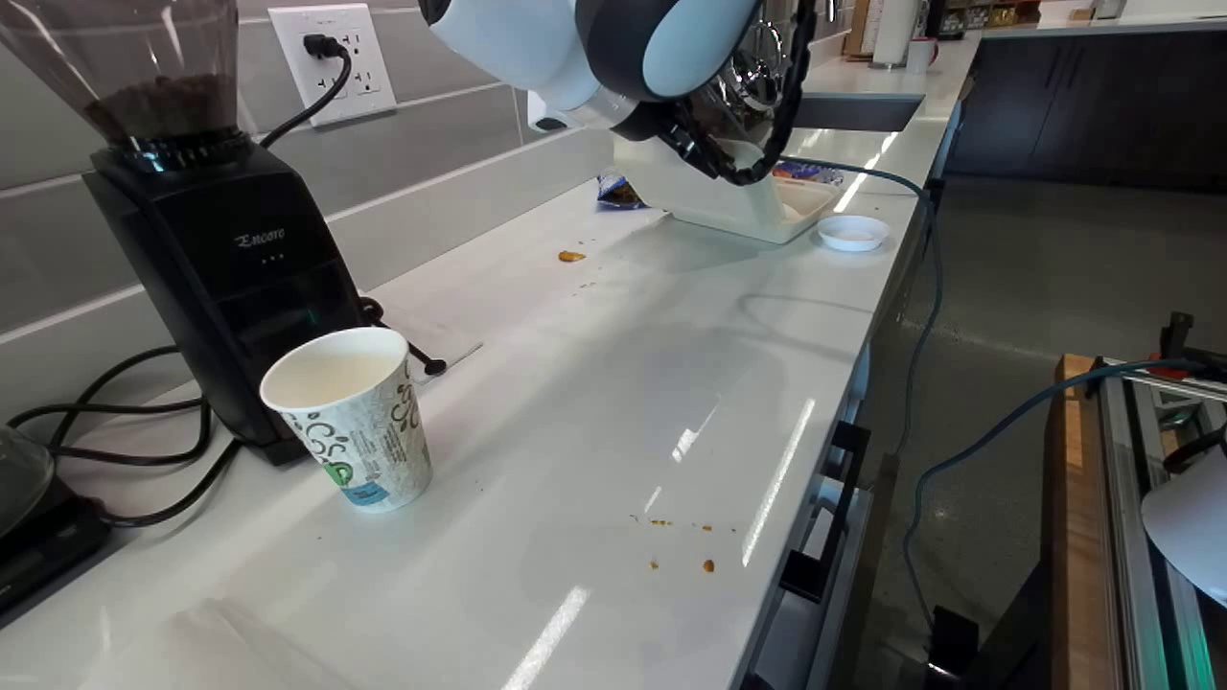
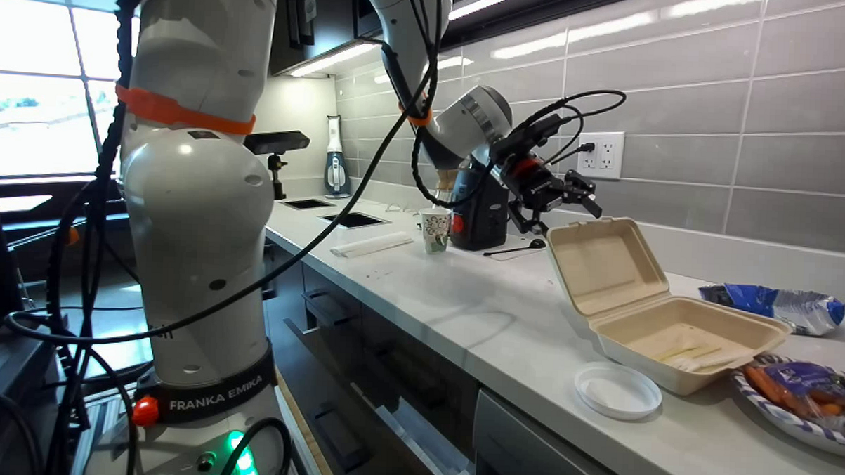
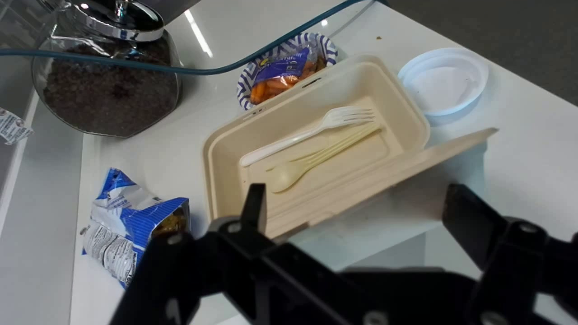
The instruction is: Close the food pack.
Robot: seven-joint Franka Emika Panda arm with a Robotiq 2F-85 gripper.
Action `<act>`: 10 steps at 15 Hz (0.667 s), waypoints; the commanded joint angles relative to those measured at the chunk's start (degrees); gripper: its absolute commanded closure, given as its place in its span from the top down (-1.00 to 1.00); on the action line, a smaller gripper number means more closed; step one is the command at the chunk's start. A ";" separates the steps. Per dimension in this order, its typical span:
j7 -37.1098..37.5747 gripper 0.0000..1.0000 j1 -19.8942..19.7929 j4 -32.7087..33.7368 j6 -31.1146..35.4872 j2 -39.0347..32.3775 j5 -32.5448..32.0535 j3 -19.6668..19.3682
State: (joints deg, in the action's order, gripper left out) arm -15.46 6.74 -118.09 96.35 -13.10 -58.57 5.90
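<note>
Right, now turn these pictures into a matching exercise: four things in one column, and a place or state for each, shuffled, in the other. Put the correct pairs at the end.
Things
1) clamshell takeout box
2) white fork
3) printed paper cup
4) bag of carrots

Places and states
A) on a zigzag-patterned dish
B) beside the black coffee grinder
C) open, its hinged lid raised
D) inside the clamshell takeout box

Pairs: 1-C, 2-D, 3-B, 4-A
</note>
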 commanded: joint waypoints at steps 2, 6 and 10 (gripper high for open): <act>6.12 1.00 0.04 -0.22 -0.75 -0.85 -2.76 -0.08; 11.20 1.00 -0.52 -0.27 1.42 -0.79 -0.68 0.08; 10.03 1.00 -0.21 0.01 0.00 -0.43 -1.20 0.25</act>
State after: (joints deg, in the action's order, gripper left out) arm -5.42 6.73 -118.18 96.50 -13.49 -59.78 5.87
